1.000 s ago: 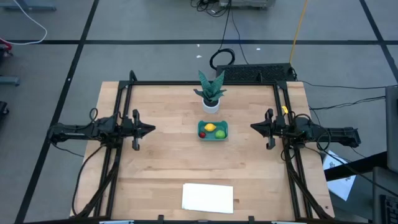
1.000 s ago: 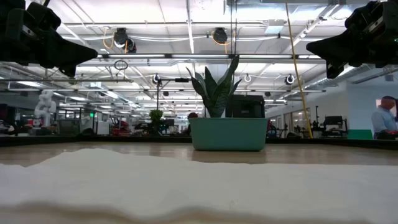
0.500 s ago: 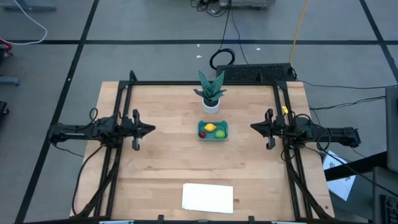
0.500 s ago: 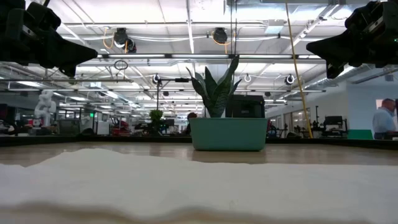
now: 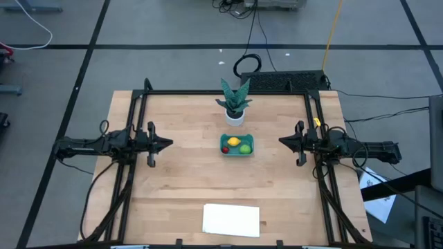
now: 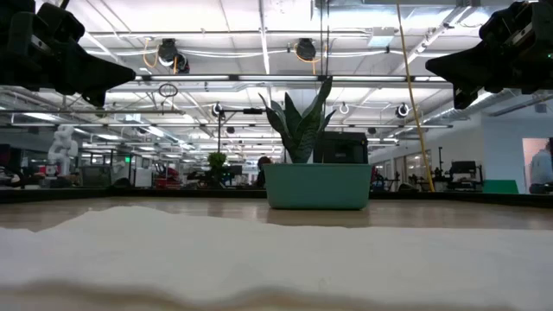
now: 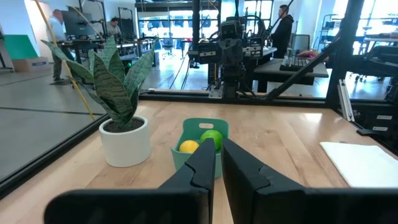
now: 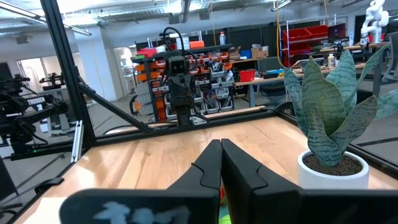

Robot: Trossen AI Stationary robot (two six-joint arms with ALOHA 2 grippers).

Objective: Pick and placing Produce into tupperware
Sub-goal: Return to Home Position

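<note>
High view shows the tupperware (image 5: 237, 153) at the centre of the desk (image 5: 180, 187) holding the produce (image 5: 234, 142), so the left gripper (image 5: 168, 144) and right gripper (image 5: 282, 142), both closed and empty at mid-left and mid-right, should park without sweeping over it.

Bright, even light from the ceiling lights (image 6: 373, 40), barely any shadows on the table (image 5: 187, 180). Bit of sheen on the floor (image 7: 37, 121) off beside the jaws of the left gripper (image 7: 217, 149).
</note>
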